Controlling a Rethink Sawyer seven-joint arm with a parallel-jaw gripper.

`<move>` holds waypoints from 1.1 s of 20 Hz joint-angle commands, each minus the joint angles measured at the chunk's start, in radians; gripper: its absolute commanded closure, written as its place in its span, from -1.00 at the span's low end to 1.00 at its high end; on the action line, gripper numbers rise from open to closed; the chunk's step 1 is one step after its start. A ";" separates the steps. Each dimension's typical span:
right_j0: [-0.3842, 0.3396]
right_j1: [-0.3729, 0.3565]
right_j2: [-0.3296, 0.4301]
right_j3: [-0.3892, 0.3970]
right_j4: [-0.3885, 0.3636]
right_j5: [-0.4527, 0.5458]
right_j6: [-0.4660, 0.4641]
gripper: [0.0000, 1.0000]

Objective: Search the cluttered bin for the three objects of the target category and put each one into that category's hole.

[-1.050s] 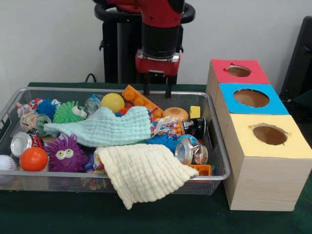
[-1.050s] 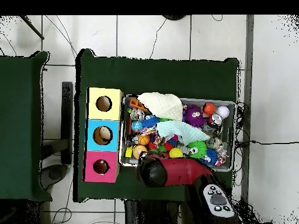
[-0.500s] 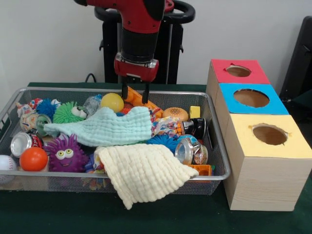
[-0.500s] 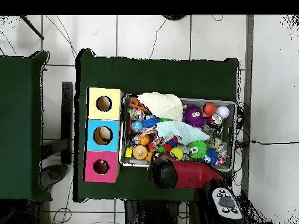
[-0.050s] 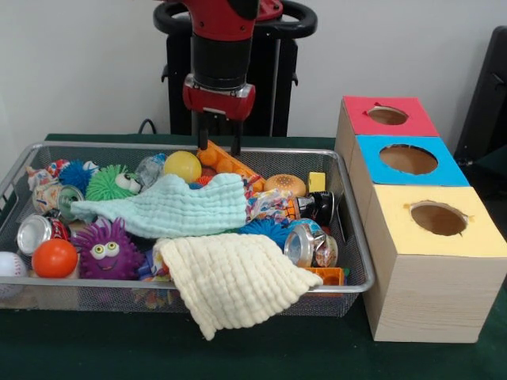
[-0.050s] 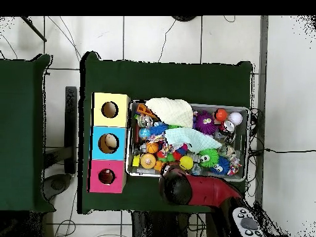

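Observation:
A wire bin (image 5: 95,279) holds a jumble of toys under a mint cloth (image 5: 178,206) and a cream cloth (image 5: 234,281) that hangs over its front rim. My gripper (image 5: 216,143) hangs open and empty over the bin's far rim, just above an orange block (image 5: 226,163) and beside a yellow ball (image 5: 183,166). To the right stand three boxes with round holes: red (image 5: 356,111), blue (image 5: 372,150) and yellow (image 5: 396,229). In the overhead view the arm's head (image 6: 176,188) hides the gripper at the edge of the bin (image 6: 247,142).
Also in the bin are a purple spiky toy (image 5: 105,249), an orange ball (image 5: 55,257), a baseball (image 5: 9,265), crushed cans (image 5: 36,231) (image 5: 309,244), a toy burger (image 5: 285,184), and green (image 5: 111,182) and blue (image 5: 77,174) spiky balls.
The gripper has swung left along the bin's far rim, from over the burger side to over the orange block, then risen slightly. It stays open and empty.

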 commanded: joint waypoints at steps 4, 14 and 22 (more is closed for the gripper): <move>-0.021 -0.025 0.126 0.018 0.068 0.070 0.082 -1.00; -0.030 -0.003 0.196 0.070 0.115 0.018 0.114 -1.00; 0.131 0.244 -0.067 -0.103 0.070 -0.158 0.184 -1.00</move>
